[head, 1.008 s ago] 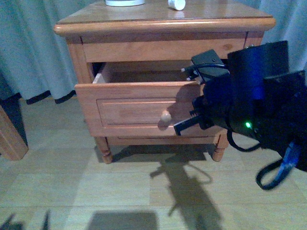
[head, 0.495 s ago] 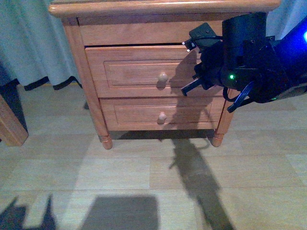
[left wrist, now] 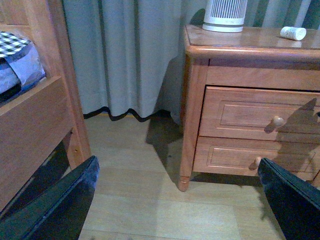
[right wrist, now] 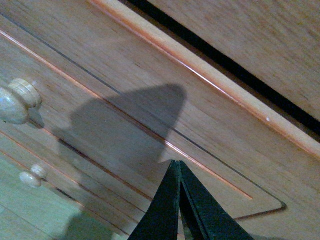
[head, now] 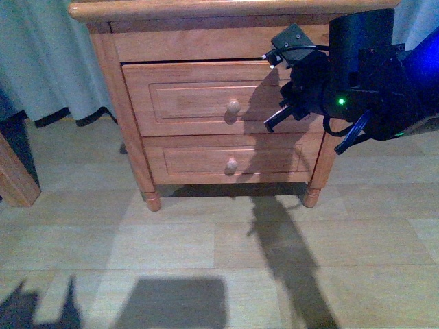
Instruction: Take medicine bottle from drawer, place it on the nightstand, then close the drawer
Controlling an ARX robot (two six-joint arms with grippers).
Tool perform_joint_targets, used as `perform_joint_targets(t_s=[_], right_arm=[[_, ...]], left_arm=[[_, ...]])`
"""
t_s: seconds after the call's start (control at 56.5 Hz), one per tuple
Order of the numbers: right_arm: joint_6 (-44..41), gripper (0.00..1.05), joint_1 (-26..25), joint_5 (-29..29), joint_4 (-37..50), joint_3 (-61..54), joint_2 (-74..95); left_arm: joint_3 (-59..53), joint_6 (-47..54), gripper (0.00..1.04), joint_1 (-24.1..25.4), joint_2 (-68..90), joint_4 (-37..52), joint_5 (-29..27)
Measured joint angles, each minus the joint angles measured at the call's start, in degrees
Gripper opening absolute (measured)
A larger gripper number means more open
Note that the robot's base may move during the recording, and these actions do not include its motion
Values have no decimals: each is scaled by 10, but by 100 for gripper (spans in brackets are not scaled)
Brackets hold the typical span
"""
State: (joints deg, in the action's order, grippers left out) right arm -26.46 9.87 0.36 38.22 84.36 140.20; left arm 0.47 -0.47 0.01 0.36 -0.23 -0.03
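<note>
Right claw (right wrist: pixel 178 172) of mine is pinched together, empty, against the drawer (head: pixel 206 96) front, which sits flush in the nightstand (left wrist: pixel 240 100), gaping a second ago; left claw (left wrist: pixel 175 200) spread wide; medicine bottle (left wrist: pixel 293 33) lies on top

nightstand (head: pixel 226 8), drawer (head: pixel 206 96) shut, right arm (head: pixel 363 75) beside

The medicine bottle (left wrist: pixel 293 33) lies on the nightstand (left wrist: pixel 235 50), above the drawer (left wrist: pixel 260 115).
</note>
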Motion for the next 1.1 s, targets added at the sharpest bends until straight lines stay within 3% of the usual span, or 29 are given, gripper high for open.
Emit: perform_joint_targets(t_s=[0.602,0.832,1.097], right_arm=[[4,3,-18,-14,-1,37,27],[93,3,-17,-23,61,-101,-60],[229,3,15,-46,100,-299,-277]], left_arm=[[0,0,98,0,0,0,0],[0,0,98,0,0,0,0],[0,0,98,0,0,0,0]])
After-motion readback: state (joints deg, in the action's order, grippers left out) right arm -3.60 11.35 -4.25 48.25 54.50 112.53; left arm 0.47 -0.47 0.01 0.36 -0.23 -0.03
